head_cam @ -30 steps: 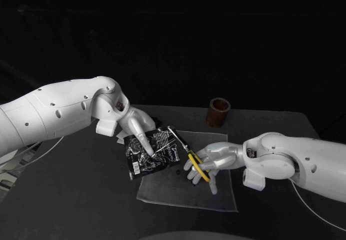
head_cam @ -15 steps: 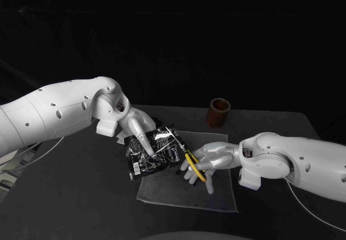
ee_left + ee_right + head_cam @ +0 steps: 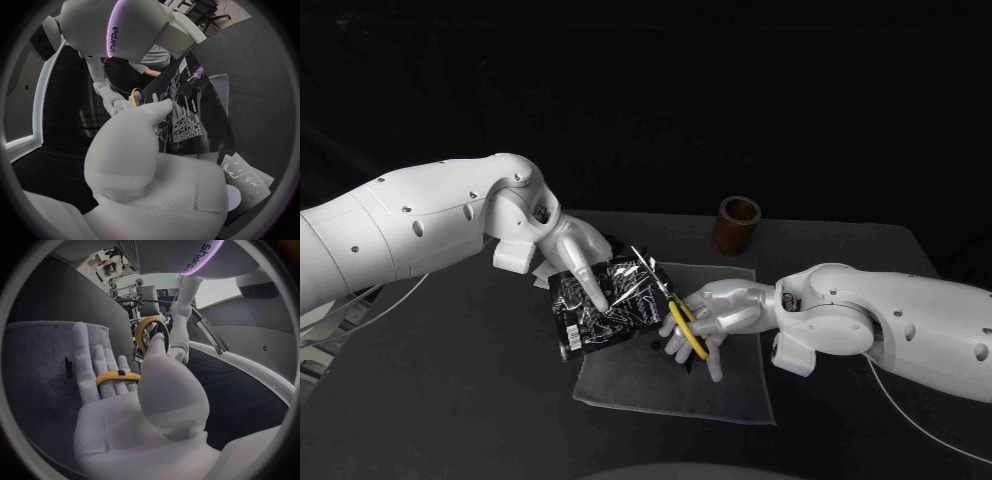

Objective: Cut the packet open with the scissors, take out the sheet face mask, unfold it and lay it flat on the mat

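Observation:
My left hand holds a shiny black packet upright over the left part of the grey mat; the packet shows white print. My right hand grips yellow-handled scissors, its fingers through the yellow loops. The blades reach up to the packet's top right edge. The blade tips are hard to make out against the foil. In the left wrist view the yellow handle sits just beyond the packet's edge.
A brown cylindrical cup stands on the black table behind the mat's far right corner. A small dark scrap lies on the mat near my right hand's fingers. White printed paper lies on the table by the left hand.
My right hand has moved left with the scissors, closer to the packet. The left hand and packet have stayed where they were.

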